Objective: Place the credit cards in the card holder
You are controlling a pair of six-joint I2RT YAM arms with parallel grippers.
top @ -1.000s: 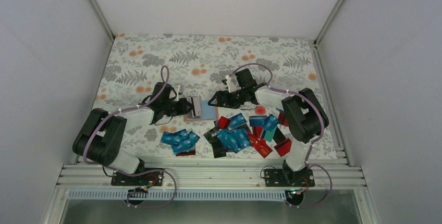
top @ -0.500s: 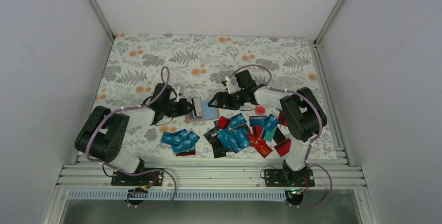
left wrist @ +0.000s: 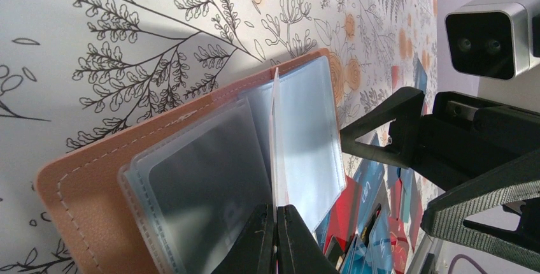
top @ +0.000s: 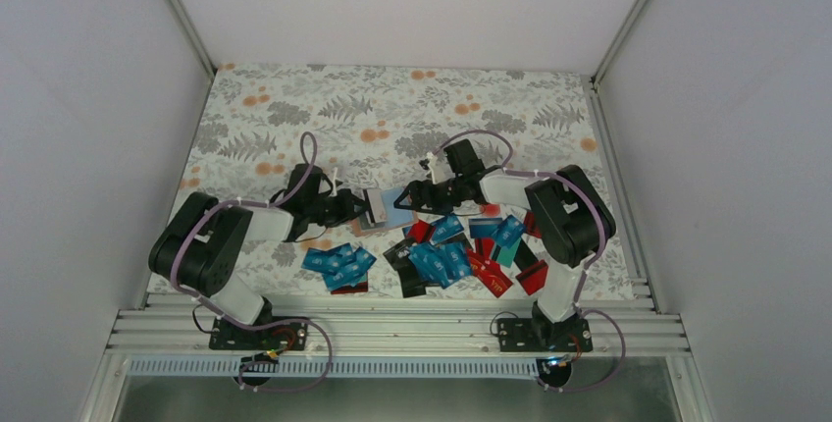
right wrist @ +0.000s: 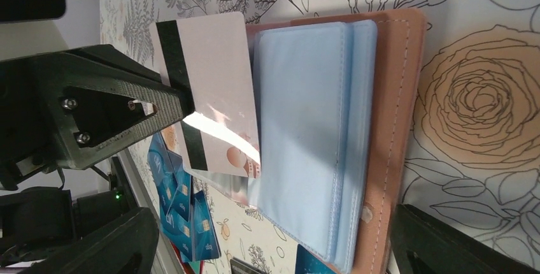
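Right wrist: open tan-pink card holder point(right wrist: 407, 95)

The holder point(top: 396, 208) lies open on the table point(top: 294, 108). The left gripper point(top: 368, 209) at its 9 o'clock pinches a card point(right wrist: 216, 102) over that half, and the right gripper point(top: 410, 196) is just beside it at 2 o'clock. A small pile point(top: 338, 265) of cards lies at the holder's 7 o'clock and a larger pile point(top: 461, 250) at its 4 o'clock.

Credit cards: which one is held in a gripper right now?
The pale card with the black magnetic stripe, pinched by the left gripper over the open card holder. The blue, red and black cards lie loose on the table.
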